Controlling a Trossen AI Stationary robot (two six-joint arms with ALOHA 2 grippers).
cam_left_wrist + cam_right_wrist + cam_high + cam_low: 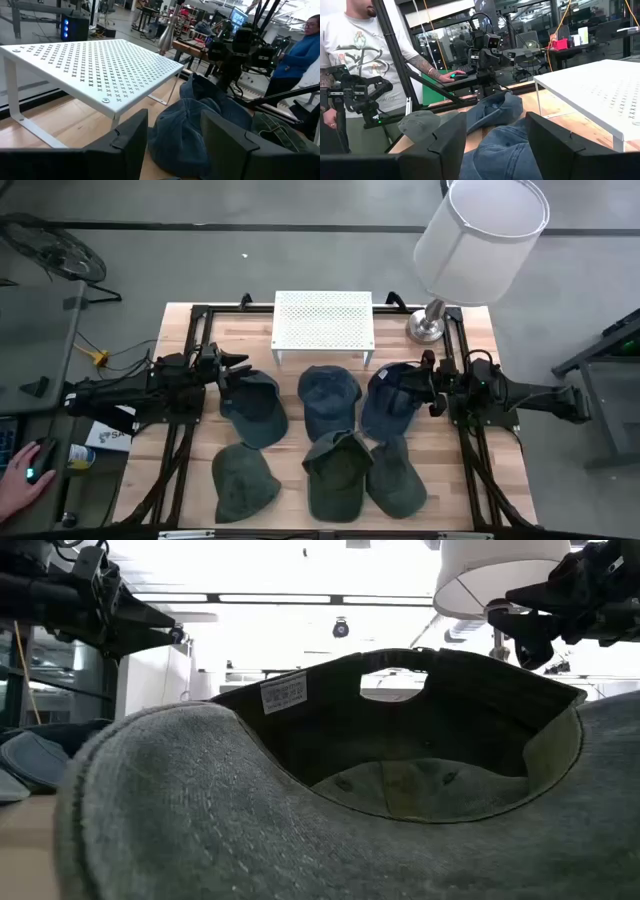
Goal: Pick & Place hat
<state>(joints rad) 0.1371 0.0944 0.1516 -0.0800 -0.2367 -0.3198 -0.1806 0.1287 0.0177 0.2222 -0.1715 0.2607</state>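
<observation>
Six soft cloth caps lie in two rows on the pale wooden table (pixel 190 315), w/ a white perforated metal shelf (pixel 323 321) behind them, likely the drop spot. Left gripper (pixel 240 369) hovers at the left-hand dark blue denim cap (pixel 254 408), jaws part open w/ nothing between; prob. lined up for a grab. Right gripper (pixel 418 383) hangs over the right-hand blue denim cap (pixel 390 402), jaws also part open, empty. Front row's three grey-green felted caps (pixel 336 473) sit crumpled, floppy, brims limp. Chrome-based lamp w/ white drum shade (pixel 480 225) stands by the shelf.
</observation>
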